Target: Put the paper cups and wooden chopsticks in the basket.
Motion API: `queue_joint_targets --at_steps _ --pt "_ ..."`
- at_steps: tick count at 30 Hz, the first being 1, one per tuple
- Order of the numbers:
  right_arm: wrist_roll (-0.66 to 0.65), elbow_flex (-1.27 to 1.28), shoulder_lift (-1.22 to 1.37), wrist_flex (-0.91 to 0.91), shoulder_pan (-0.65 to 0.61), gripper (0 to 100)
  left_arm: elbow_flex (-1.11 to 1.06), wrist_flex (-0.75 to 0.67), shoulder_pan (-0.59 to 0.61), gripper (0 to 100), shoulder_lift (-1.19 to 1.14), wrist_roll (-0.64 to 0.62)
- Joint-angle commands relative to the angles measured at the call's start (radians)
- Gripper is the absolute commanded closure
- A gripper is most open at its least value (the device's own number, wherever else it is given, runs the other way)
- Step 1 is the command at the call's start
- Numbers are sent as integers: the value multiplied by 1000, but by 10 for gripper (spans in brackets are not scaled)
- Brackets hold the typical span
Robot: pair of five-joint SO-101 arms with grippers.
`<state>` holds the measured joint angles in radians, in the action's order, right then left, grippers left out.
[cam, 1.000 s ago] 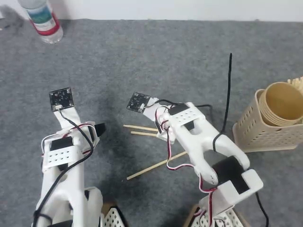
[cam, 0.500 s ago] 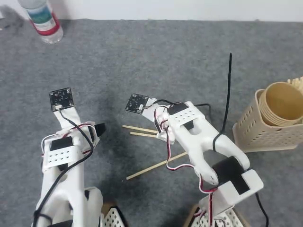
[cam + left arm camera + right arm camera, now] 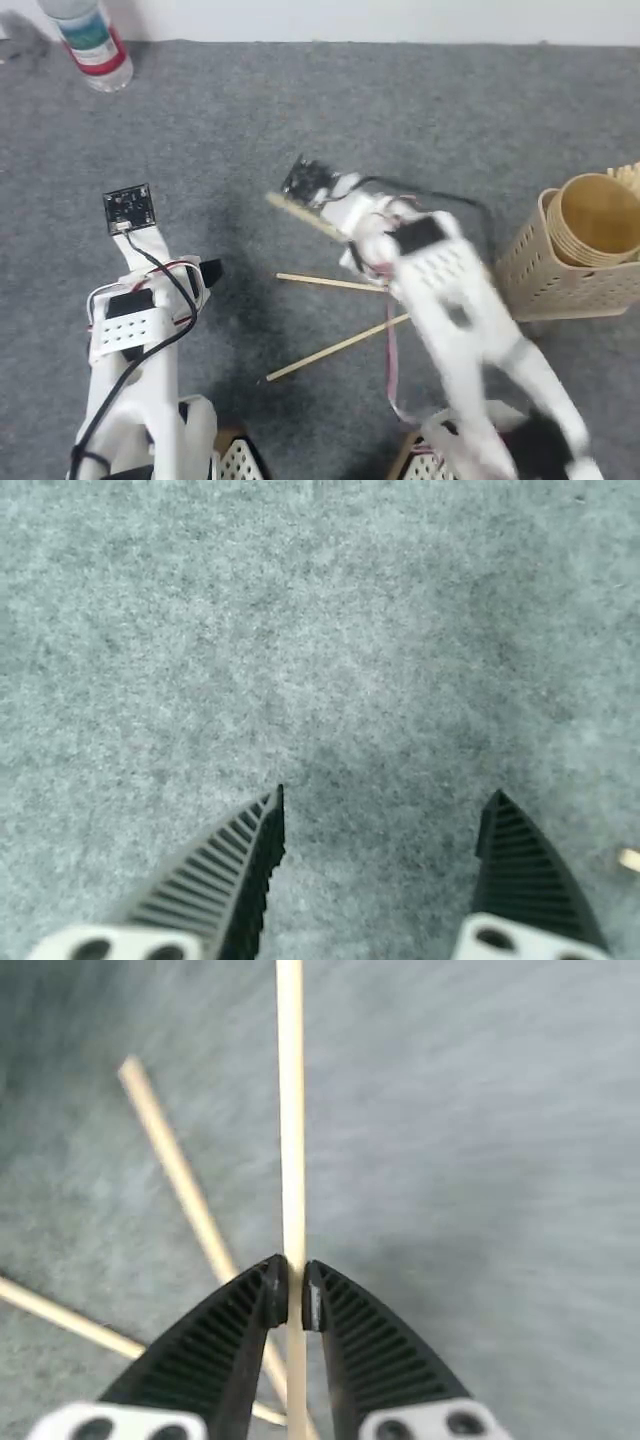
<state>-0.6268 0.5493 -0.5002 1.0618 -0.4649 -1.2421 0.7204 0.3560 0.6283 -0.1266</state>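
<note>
Wood in the clamp! The right gripper has its ribbed black jaws pinched tight on a slim, pale chopstick, which runs straight out ahead past the fingertips. From above, that stick hangs at a slant over the fuzzy grey carpet, well apart from the basket at the right edge. So I'd call this the carry: one stick grasped, not yet delivered.

The basket is beige plastic with slotted walls. A nested stack of tan paper cups fills most of it, so that half of the job looks done. The next move likely calls for a swing across to the rim, a tilt so the thin stick goes end-down beside the cups, and only then a release. The gap there looks tight.

Two more wait on the carpet: a second chopstick and, near it, a third chopstick. Both are straight, smooth and lying flat, though the arm hides whether their ends touch.

Over on the other side, the left gripper hangs with its toothed fingers spread wide, nothing between them, above bare carpet.
</note>
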Motion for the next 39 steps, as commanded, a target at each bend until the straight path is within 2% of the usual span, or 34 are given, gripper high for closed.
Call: queue_joint_targets --at_steps 1,5,13,16,20,24,26,32,39 --pt "11 -86 -355 59 62 991 2 -18 0 703 9 -12" --pt "17 -127 -562 79 191 991 2 -17 0 703 9 -12" --pt "18 -106 -869 -54 605 991 1 -2 0 703 9 -12" --pt "20 11 -980 -216 745 991 1 3 0 703 9 -11" --pt "32 321 -1162 -559 869 991 1 5 0 703 9 -9" --pt "149 631 -1316 -938 949 991 1 5 0 703 9 -9" --pt "206 690 -1314 -1009 967 991 1 5 0 703 9 -9" --pt "316 695 -1145 -1036 1007 991 1 3 0 703 9 -11" --pt "612 634 -860 -1187 1190 991 1 0 0 703 9 -11"
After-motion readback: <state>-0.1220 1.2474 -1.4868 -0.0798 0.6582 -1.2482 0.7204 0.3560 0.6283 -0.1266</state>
